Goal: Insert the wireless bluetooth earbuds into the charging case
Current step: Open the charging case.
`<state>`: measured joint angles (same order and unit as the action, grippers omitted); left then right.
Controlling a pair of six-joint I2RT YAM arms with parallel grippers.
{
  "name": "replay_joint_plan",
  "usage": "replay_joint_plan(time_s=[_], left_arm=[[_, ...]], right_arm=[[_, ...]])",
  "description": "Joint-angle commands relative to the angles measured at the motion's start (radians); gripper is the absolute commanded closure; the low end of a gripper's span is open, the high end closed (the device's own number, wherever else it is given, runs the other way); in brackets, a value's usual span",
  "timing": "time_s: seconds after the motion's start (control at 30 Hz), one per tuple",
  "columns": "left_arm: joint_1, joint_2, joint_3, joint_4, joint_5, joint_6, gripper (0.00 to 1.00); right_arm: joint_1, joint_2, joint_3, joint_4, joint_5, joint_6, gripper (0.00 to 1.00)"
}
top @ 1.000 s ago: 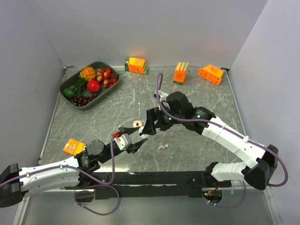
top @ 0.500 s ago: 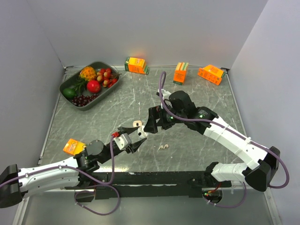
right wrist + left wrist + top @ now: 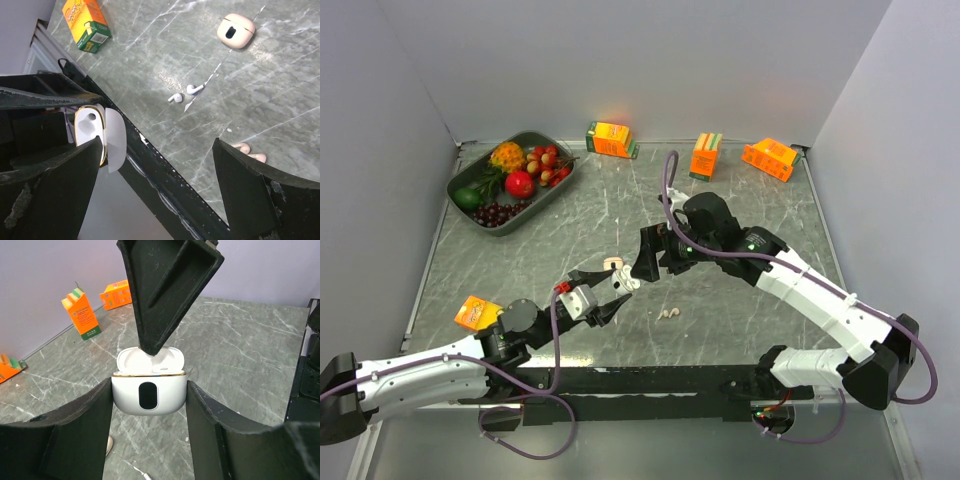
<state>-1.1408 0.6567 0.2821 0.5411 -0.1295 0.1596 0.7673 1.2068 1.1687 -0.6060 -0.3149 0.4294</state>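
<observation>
left jaws clamp open case [image 3: 148, 395]; right jaws apart; right wrist alone shows stemmed earbud [image 3: 195, 89]

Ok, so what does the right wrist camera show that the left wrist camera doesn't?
Only the right wrist view shows the closed pink case and, plainly, loose white earbuds and beige earbuds on the table. Only the left wrist view shows the left gripper clamping the white charging case from both sides, dark oval window forward. Both show that case open, gold-rimmed.
</observation>
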Motion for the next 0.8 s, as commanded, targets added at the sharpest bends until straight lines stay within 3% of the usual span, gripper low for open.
replay_joint_plan(time_s=[0.0,0.27,0.77], left_arm=[[-0.007,-0.014,0.008,0.042,-0.009,-0.017,0.99],[-0.007,0.011,0.012,0.071,-0.005,-0.015,0.99],[-0.005,0.006,0.014,0.080,-0.007,-0.012,0.99]], right_arm=[[-0.008,-0.058,0.000,0.031,-0.013,0.005,0.01],[-0.006,-0.072,-0.024,0.166,-0.124,0.088,0.04],[-0.006,-0.006,-0.040,0.193,-0.147,0.126,0.44]])
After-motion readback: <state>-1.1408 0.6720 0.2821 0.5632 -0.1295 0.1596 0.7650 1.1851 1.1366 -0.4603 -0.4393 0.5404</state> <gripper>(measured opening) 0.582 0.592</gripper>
